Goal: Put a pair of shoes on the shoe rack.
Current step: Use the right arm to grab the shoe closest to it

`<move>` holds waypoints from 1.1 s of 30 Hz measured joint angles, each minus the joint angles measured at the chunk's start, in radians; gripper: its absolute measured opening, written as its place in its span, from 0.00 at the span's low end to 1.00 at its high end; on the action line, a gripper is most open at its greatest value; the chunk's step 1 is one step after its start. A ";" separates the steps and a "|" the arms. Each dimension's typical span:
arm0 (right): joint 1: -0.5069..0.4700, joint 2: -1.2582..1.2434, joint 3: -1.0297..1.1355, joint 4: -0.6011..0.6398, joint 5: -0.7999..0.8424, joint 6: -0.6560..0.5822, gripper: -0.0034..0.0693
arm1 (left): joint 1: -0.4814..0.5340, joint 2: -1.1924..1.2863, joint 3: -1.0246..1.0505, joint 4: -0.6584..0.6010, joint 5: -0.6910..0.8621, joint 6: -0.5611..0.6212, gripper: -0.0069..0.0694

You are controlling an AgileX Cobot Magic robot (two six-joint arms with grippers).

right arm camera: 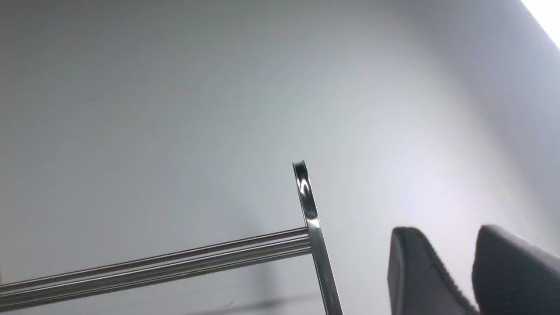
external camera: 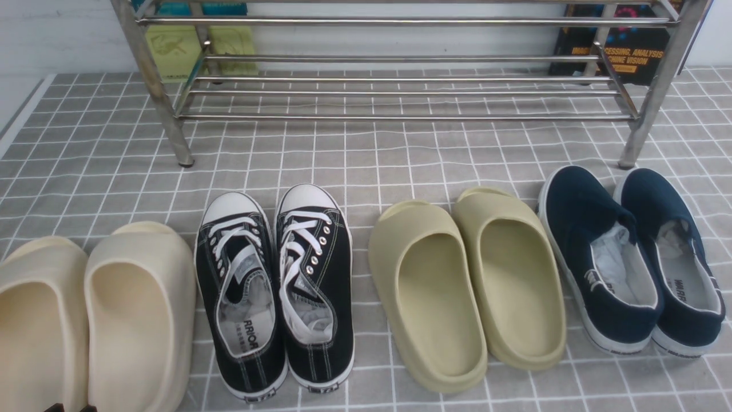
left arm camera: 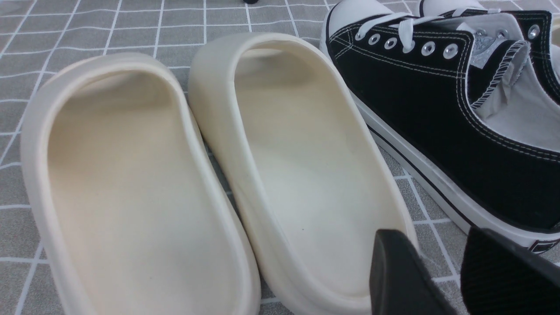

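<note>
The pair of navy-blue slip-on shoes (external camera: 595,252) stands side by side at the right of the floor mat, toes toward the shoe rack (external camera: 400,91). The rack of shiny tubes stands at the back with nothing on its lower tier; one corner of it also shows in the right wrist view (right arm camera: 153,267). My left gripper (left arm camera: 433,236) is slightly open and empty, low at the heel end of the cream slides. My right gripper (right arm camera: 446,234) is slightly open and empty, raised and facing a blank wall. The navy shoes appear in neither wrist view.
From the left, a row of cream slides (external camera: 97,315), black lace-up sneakers (external camera: 274,286) and olive-green slides (external camera: 469,280) lies in front of the rack. The left wrist view shows the cream slides (left arm camera: 175,175) and parts of both black sneakers (left arm camera: 437,109). Books (external camera: 623,51) lean behind the rack.
</note>
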State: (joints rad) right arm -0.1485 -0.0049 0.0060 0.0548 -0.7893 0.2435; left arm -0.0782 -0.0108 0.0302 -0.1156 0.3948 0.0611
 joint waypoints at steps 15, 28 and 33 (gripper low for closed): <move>0.009 0.511 -0.508 -0.140 0.882 0.041 0.06 | 0.000 0.000 0.000 0.000 0.000 0.000 0.40; 0.288 1.214 -0.849 0.131 1.494 -0.334 0.17 | 0.000 0.000 0.000 0.000 0.000 0.000 0.40; 0.396 1.417 -0.949 0.077 1.503 -0.347 0.46 | 0.000 0.000 0.000 0.000 0.000 0.000 0.40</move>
State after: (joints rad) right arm 0.2475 1.4125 -0.9433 0.1321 0.7139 -0.1038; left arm -0.0782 -0.0108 0.0302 -0.1156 0.3948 0.0611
